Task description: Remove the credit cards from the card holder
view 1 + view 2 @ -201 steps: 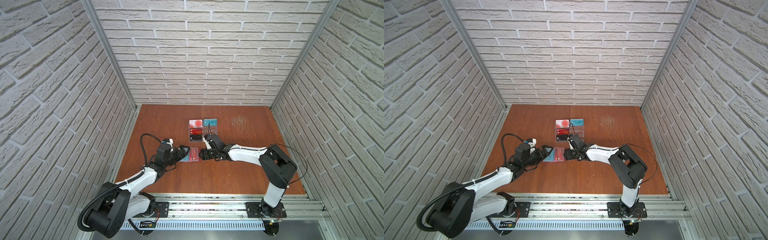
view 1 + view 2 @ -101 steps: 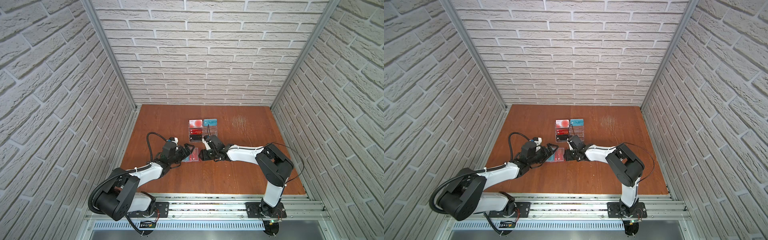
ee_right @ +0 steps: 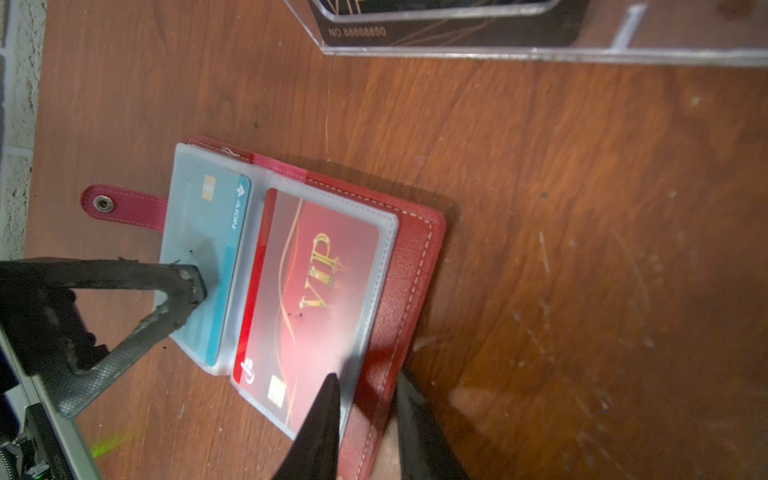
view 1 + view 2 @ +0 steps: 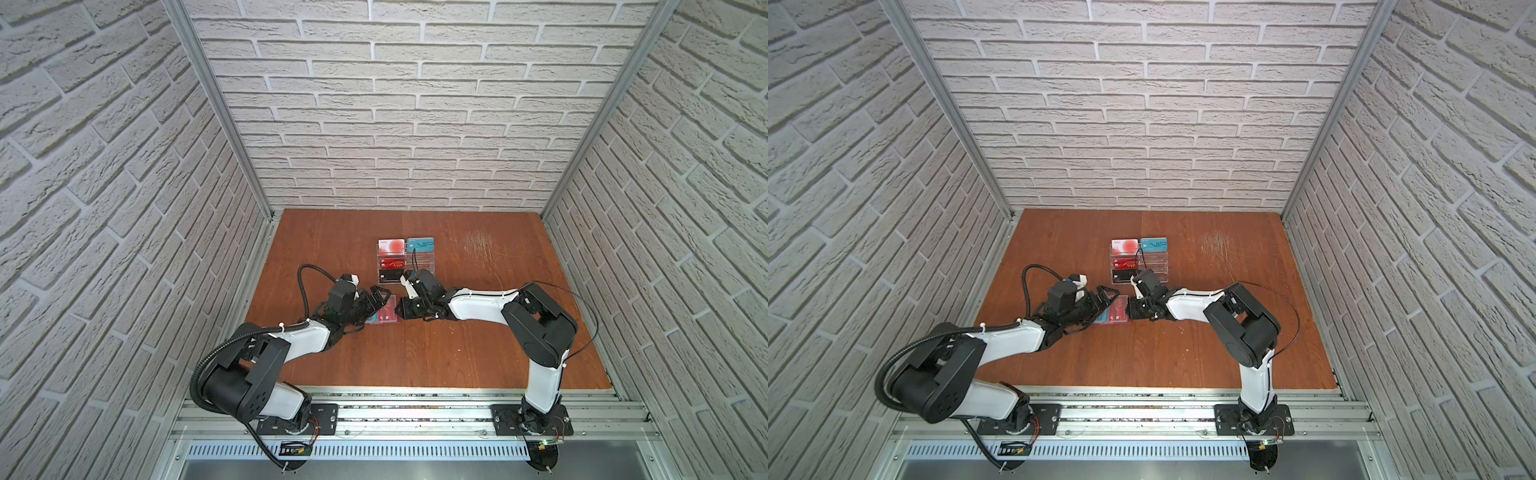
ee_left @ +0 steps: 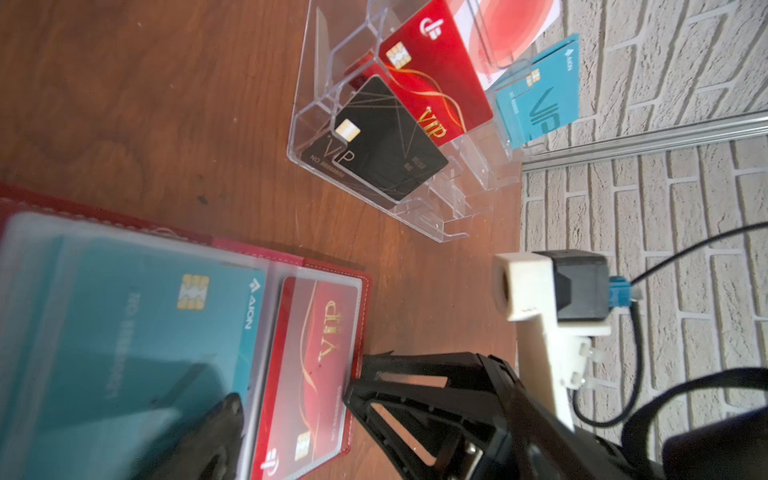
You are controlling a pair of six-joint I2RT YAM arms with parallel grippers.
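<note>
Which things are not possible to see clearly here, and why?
- Right wrist view: whether the right gripper pinches the card holder; its fingertips cover the contact.
- Left wrist view: teal card blurred, card holder cut by the frame edge.
- Both top views: card lettering too small; left gripper partly covers the card holder.
- Right wrist view: acrylic stand cut by the frame edge.

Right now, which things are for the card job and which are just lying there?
For the job: red leather-like booklet wallet, teal plastic card and red VIP card tucked inside.
Just lying about: clear acrylic tiered stand holding other cards.
</note>
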